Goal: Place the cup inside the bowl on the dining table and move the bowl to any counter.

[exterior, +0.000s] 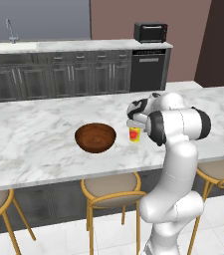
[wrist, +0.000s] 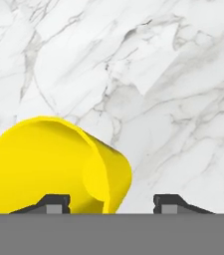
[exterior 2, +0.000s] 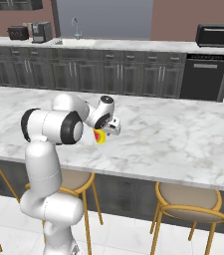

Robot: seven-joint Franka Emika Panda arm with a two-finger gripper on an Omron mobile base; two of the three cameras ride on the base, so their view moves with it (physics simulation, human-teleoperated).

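Cup-into-bowl transfer, grasp stage. Dining table [exterior: 44, 134] (the long marble worktop lined with gold-framed stools) carries both task things near its front edge; the dark-cabinet counter [exterior: 83, 46] stands well behind it. White arm rises from the base in front of the stools, elbow bent high, forearm reaching forward and down so that the hand hangs low over the worktop. Bowl [exterior: 95, 137] rests upright and empty, to the left of the hand in the left base view. Cup [exterior: 135, 134] stands upright on the worktop just beside the bowl, apart from it, directly beneath the hand. Claw [wrist: 107, 203] points down at the cup: in the hand view one tip sits over the cup's mouth and the other over bare marble, so the rim wall lies between spread fingers; no pinch is visible yet. Judged next move: press the fingers onto the rim wall, lift straight up, then carry left over the bowl.
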